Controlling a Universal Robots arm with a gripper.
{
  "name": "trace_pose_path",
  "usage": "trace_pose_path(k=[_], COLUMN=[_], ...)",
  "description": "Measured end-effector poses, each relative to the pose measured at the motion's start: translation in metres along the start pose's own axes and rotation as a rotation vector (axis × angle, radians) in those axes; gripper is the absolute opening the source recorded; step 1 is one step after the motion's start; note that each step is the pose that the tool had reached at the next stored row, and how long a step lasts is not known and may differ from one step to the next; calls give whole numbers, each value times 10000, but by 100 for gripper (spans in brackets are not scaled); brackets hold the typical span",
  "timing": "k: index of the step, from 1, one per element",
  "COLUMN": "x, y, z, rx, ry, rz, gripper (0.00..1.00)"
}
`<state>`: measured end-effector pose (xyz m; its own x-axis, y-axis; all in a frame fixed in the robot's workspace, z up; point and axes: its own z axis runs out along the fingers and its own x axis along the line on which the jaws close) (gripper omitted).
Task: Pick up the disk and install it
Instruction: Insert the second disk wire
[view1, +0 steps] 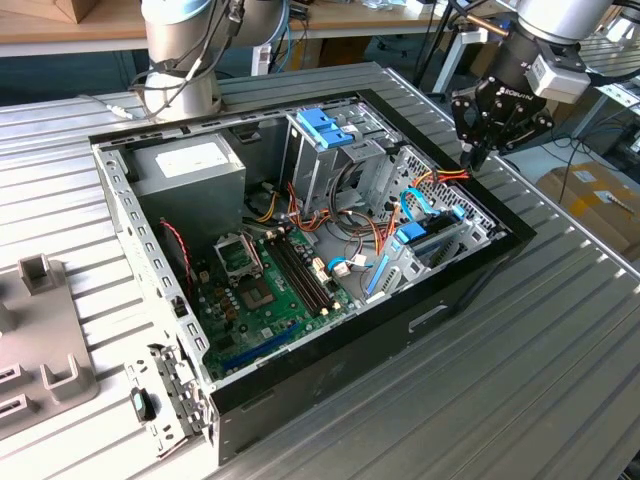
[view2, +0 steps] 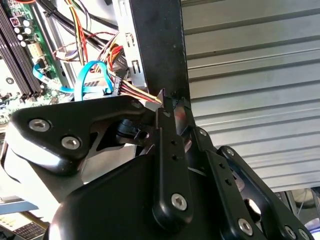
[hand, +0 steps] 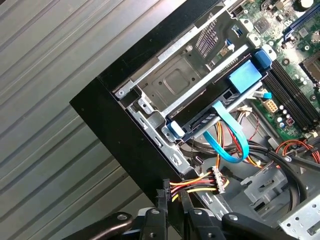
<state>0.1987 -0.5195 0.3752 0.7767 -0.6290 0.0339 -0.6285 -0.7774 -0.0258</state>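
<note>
Exterior view, left to right: a motherboard (view1: 265, 272) is lying in the open computer case (view1: 450, 300). Right of it, the disk (view1: 412, 238) is sitting in its bay by the case's right wall, with its blue carrier showing, so it looks to be already seated. Farther right, my gripper (view1: 470, 155) is hovering over that wall. In the first wrist view my fingertips (hand: 161, 200) are nearly pressed together, seemingly pinching the wires of the power cable (hand: 200, 182), probably because the disk needs power.
</note>
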Motion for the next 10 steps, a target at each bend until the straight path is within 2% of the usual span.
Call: trace_pose_path(k=[1,3,7,8,9,10], x=[26,81,80,66,59,58], y=[32,103,146,158,165,164], z=[1,0,2,3,7,9], rx=[129,153,174,215,311,344], ry=[-103,-117,-124,-146,-193,-200], rz=[6,6,-1,-16,-82,-185], gripper=[24,24,24,24,24,24])
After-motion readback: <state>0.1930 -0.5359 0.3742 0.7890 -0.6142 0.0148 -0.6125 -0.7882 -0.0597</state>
